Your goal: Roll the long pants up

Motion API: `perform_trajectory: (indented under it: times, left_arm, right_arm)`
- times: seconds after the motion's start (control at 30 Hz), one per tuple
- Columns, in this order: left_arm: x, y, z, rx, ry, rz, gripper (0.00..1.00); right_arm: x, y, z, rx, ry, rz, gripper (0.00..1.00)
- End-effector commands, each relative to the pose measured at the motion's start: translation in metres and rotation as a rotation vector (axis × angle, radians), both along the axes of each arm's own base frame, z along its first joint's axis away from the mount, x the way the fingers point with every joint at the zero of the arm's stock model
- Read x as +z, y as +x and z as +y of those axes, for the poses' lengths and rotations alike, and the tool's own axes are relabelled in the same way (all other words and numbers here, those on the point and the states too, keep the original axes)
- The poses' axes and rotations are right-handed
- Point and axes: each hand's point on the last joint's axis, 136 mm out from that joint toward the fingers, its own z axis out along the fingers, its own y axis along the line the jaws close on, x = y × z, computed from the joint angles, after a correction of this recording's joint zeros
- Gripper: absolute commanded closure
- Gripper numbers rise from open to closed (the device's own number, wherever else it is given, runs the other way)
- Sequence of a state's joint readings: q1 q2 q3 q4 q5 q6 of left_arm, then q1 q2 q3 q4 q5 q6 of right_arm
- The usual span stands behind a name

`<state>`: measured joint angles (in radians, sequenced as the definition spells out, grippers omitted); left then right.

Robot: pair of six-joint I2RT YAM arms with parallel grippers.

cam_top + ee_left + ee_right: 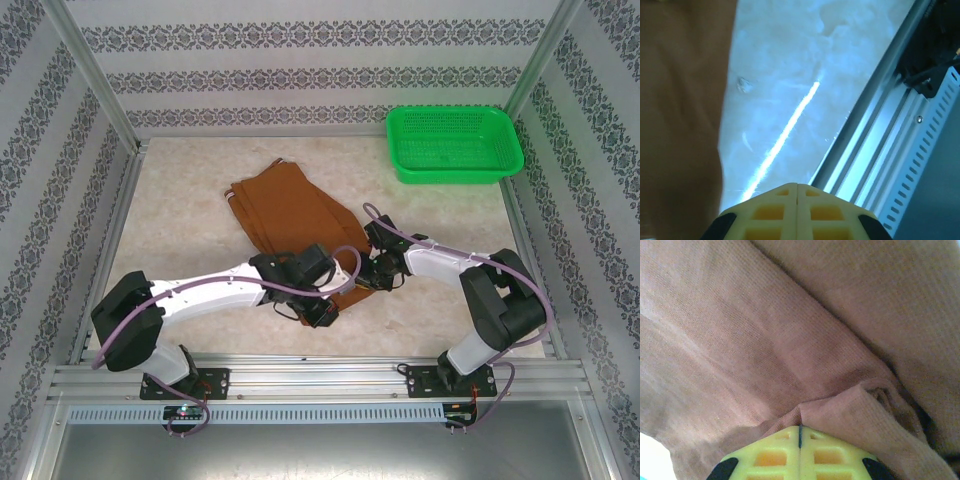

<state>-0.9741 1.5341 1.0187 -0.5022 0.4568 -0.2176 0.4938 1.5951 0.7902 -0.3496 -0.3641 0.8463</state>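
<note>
Near the front rail (pixel 320 372), left jaws closed empty, right jaws pinch the long pants (pixel 285 205) (green basket (pixel 455 176) well apart).

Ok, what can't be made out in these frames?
- Top external: near end of the long pants, partly covered by left tool and right tool.
- Left wrist: pants blurred, cut off at the left edge.
- Right wrist: which part of the pants the right tool pinches; cloth too close.
</note>
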Motion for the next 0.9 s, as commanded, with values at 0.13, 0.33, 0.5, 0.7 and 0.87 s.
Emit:
perform_trajectory:
  times: [0.13,0.33,0.5,0.7,0.87]
  left_arm:
    - [-0.019,0.029,0.024,0.117,0.102,-0.044,1.0]
    - [-0.087,0.032,0.058,0.184,0.255,0.122,1.0]
    - [-0.128,0.055,0.1,0.286,0.48,0.093,1.0]
    - [-0.128,0.083,0.126,0.369,0.708,-0.032,1.0]
    - [-0.037,0.085,0.08,0.238,0.474,-0.457,0.73]
  right_arm:
    - [-0.032,-0.026,-0.014,-0.005,-0.09,0.103,1.0]
    - [-0.034,-0.026,-0.014,-0.002,-0.096,0.108,1.0]
    - [-0.035,-0.028,-0.018,-0.005,-0.108,0.116,1.0]
    - [-0.034,-0.028,-0.019,-0.006,-0.111,0.114,1.0]
    - [-0.032,-0.025,-0.018,-0.008,-0.103,0.106,1.0]
